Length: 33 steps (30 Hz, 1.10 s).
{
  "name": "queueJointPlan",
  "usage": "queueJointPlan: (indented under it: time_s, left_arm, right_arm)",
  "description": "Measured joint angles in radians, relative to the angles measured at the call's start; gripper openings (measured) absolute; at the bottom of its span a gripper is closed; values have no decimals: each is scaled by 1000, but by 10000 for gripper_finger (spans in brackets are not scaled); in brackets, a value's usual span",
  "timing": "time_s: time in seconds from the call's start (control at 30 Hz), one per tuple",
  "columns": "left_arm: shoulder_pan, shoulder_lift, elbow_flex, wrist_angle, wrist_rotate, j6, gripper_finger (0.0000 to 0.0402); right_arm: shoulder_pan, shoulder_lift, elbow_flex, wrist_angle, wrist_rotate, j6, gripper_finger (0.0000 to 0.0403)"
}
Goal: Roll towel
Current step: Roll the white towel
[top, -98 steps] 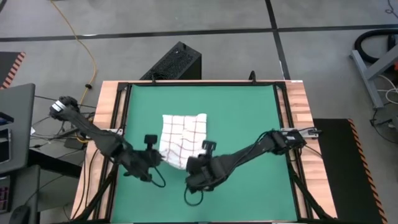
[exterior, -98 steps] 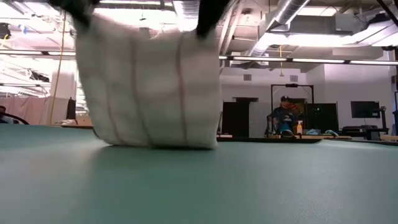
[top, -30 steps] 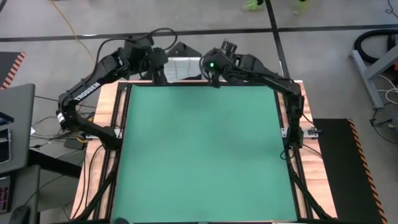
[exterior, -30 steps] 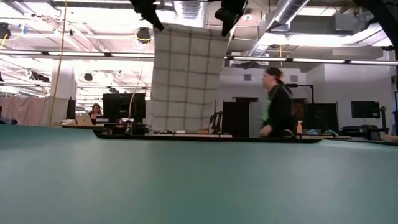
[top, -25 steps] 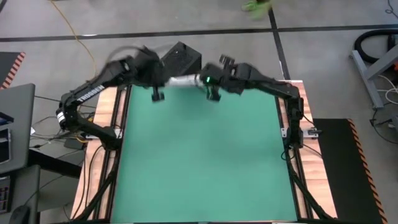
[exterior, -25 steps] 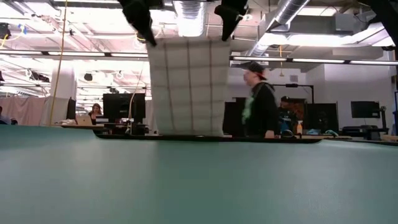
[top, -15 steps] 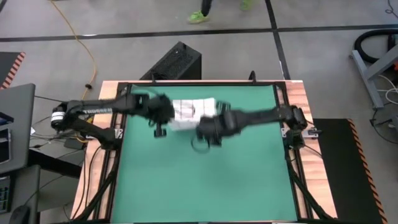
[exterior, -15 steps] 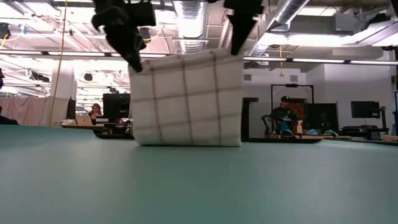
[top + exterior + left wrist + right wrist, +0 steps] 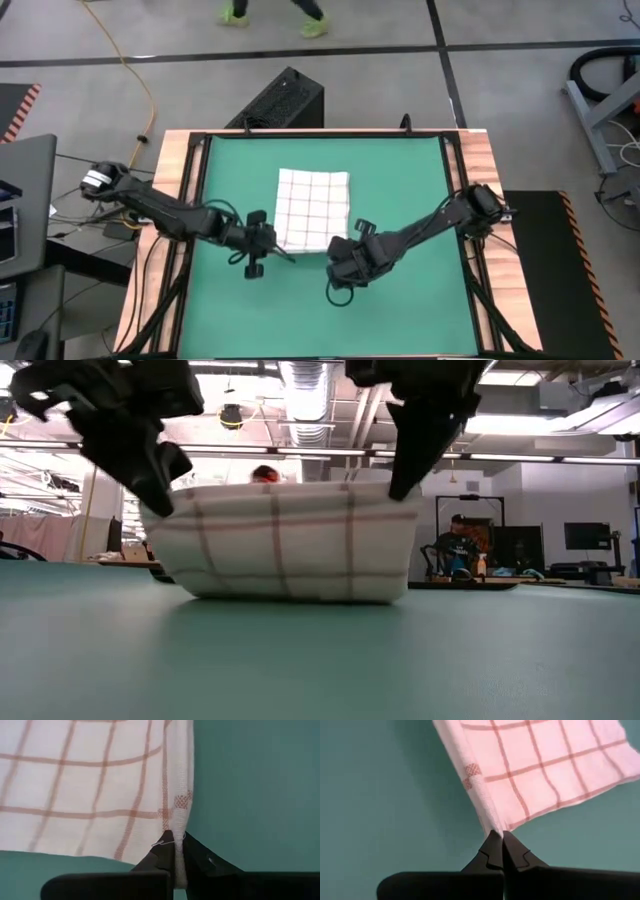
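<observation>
From above, the towel (image 9: 312, 208) lies mid-mat (image 9: 400, 190); the low view shows its near edge lifted. Left gripper (image 9: 268, 243) and right gripper (image 9: 338, 248) each pinch a near corner of soft, red-checked cloth.

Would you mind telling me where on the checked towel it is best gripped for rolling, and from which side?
Judging by its pose, grip the towel at its two near corners, from the table's front edge. Most of it lies flat on the green mat; that edge is lifted, giving thin hems to pinch. The left pincer and right pincer each hold one corner this way.
</observation>
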Motion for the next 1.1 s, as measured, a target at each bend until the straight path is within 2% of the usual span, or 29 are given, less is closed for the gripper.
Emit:
queueJointPlan:
  time_s: [0.13,0.27,0.47,0.77,1.1]
  left_arm:
    - [-34,7,-47,83,3,-22,0]
    - [-32,7,-78,118,7,-44,0]
    - [17,7,-79,120,68,-18,0]
    - [96,24,-80,123,67,30,0]
    - [121,158,-80,171,99,50,0]
  right_arm:
    - [9,1,-53,87,-62,22,1]
    - [3,2,-77,107,-72,31,1]
    - [-55,2,-77,108,-135,-49,1]
    - [-126,52,-78,141,-175,-152,1]
    - [-148,110,-77,164,-200,-209,1]
